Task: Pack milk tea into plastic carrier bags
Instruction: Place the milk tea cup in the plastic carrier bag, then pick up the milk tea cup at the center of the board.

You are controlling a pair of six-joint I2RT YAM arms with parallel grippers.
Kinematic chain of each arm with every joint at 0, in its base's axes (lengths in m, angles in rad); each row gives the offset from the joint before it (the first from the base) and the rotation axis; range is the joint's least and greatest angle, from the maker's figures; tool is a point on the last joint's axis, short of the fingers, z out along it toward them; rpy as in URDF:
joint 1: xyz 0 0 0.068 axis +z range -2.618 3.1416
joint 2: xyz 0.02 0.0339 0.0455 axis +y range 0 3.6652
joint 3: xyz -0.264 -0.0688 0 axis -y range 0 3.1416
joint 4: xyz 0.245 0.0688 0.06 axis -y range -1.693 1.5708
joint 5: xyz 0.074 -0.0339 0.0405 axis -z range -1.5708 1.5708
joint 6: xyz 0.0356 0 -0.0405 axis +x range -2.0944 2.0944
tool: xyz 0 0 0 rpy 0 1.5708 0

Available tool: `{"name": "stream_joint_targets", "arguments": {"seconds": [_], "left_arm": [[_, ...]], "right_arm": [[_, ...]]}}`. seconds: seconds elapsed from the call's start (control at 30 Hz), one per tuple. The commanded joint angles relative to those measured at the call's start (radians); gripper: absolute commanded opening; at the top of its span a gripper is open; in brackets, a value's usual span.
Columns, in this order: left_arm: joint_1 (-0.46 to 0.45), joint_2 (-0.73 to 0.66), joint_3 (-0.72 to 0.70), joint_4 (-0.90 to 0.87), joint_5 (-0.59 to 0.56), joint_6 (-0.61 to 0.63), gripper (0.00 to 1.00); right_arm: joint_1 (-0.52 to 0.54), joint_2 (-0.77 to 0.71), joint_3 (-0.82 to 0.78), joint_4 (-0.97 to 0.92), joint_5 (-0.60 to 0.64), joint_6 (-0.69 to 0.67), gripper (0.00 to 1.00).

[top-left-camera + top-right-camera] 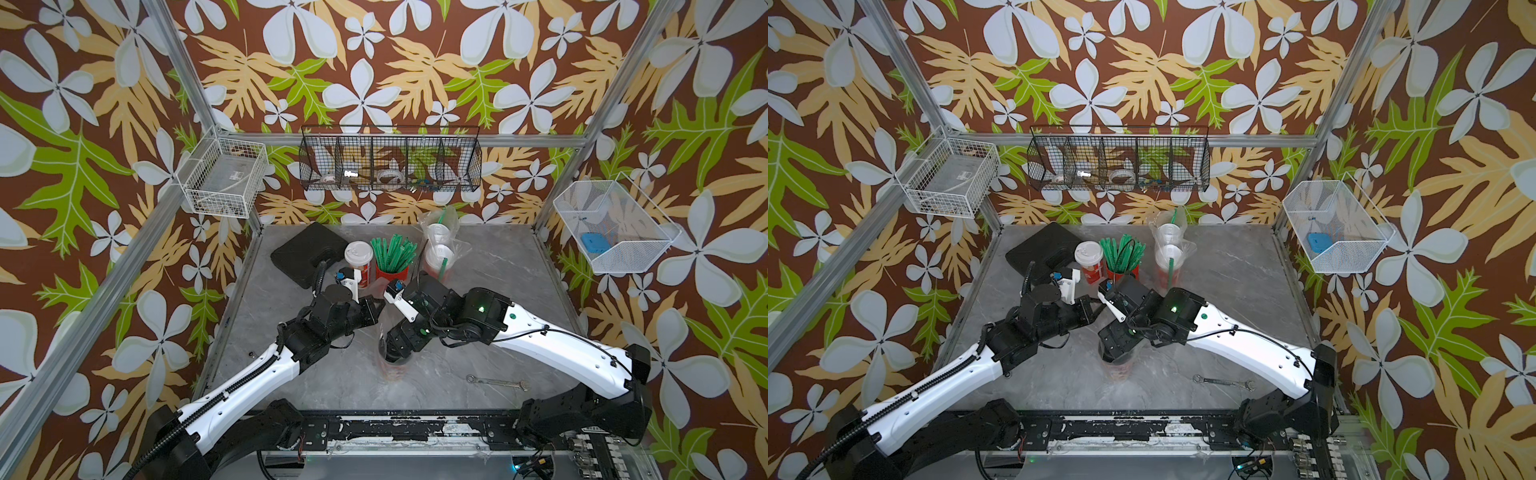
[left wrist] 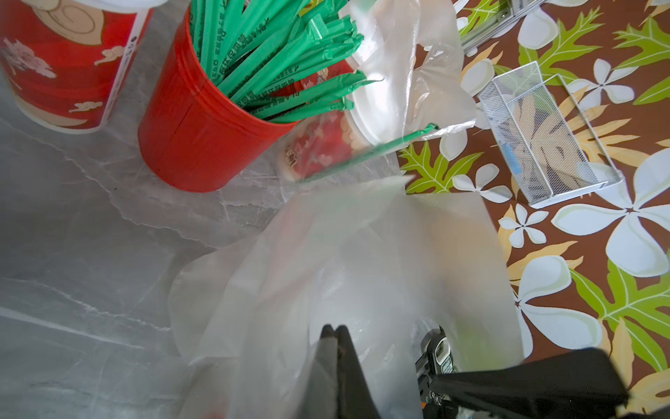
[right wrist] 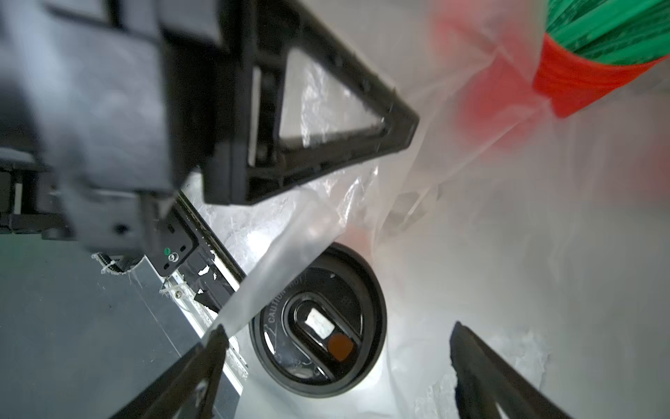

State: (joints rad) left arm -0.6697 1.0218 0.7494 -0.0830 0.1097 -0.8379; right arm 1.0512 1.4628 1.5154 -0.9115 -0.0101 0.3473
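1. My left arm reaches in from the near left. Its forearm rises toward the middle of the table, and the left gripper points across at the other arm.
2. Its jaws are clenched together on the film of a clear carrier bag, pinching the bag near its mouth.
3. My right arm comes from the near right with the wrist bent steeply down, so the right gripper points into that bag.
4. Its fingers are spread wide on either side of the black-lidded cup, released and touching nothing.
5. That cup stands upright inside the bag, at the table's near middle.
6. 1 white-lidded cup stands bare beside the straw pot.
7. 2 more cups sit in the second bag at the back.
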Motion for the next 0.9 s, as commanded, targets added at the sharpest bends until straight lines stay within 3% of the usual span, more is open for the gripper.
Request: {"name": "stream_joint_targets", "arguments": {"seconds": [0.0,0.17,0.3,0.47,0.7,0.87], "left_arm": [[0.001,0.0,-0.003,-0.013,-0.013,0.018,0.0],[0.001,-0.009,-0.024,-0.027,-0.028,0.022,0.0],[0.001,-0.031,-0.049,-0.041,-0.041,0.006,0.0],[0.001,-0.049,-0.08,-0.03,-0.033,-0.027,0.0],[0.001,-0.099,-0.137,-0.023,-0.046,-0.083,0.0],[0.001,-0.124,-0.158,-0.012,-0.053,-0.107,0.0]], "right_arm": [[-0.003,-0.004,0.059,-0.001,0.098,-0.042,0.96],[-0.065,0.006,0.118,0.13,0.161,-0.092,0.97],[-0.166,0.082,0.198,0.242,0.095,-0.103,0.97],[-0.204,0.289,0.43,0.218,0.146,-0.181,0.97],[-0.256,0.629,0.839,0.084,0.052,-0.254,0.94],[-0.278,0.741,0.917,0.09,-0.03,-0.249,0.92]]}}
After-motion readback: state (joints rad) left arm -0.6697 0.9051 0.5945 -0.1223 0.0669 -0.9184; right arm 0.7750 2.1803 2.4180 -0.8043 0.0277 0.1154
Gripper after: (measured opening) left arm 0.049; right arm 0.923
